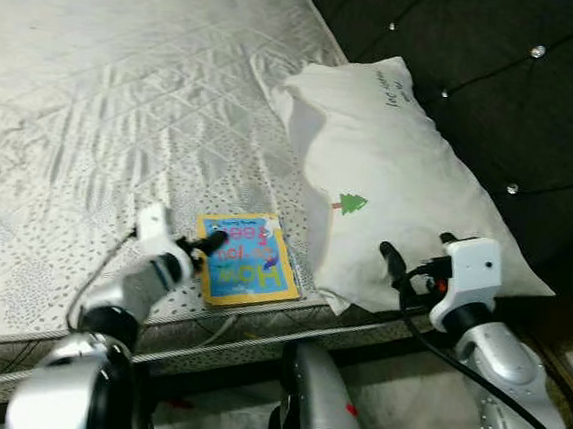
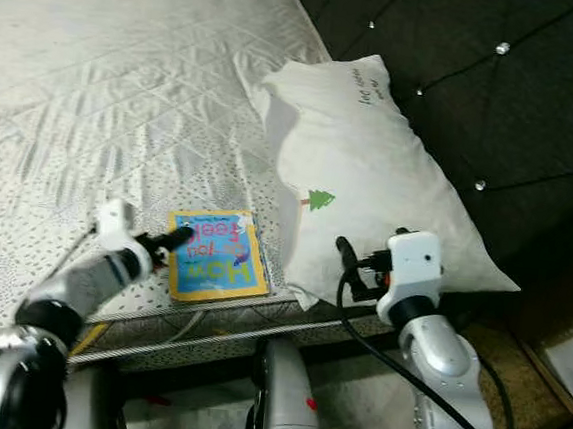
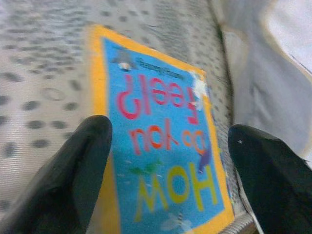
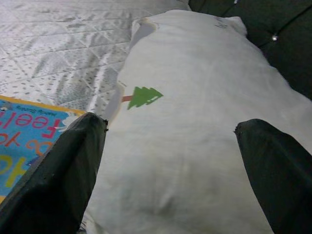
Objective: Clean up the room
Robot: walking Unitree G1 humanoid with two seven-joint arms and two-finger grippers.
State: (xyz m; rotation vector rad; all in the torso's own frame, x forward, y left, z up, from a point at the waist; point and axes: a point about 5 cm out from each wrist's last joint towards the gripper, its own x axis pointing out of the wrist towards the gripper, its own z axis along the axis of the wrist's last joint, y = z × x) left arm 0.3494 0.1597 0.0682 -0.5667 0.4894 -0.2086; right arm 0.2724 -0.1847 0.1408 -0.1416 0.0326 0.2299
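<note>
Mattress (image 1: 107,88) holds book (image 1: 247,261), pillow (image 1: 390,183); left gripper (image 1: 209,243) over book.

Head looks down; wrists near, sharing book (image 3: 163,146) (2 eyes).

left tool (image 3: 165,165): spread, reaching forward | right tool (image 4: 170,170): spread, seemingly hovering

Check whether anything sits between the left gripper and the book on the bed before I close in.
Nothing visible does. The left gripper is open right at the book, its fingers straddling the blue cover. The book lies flat on the mattress, with the pillow beside it, not over it.
</note>
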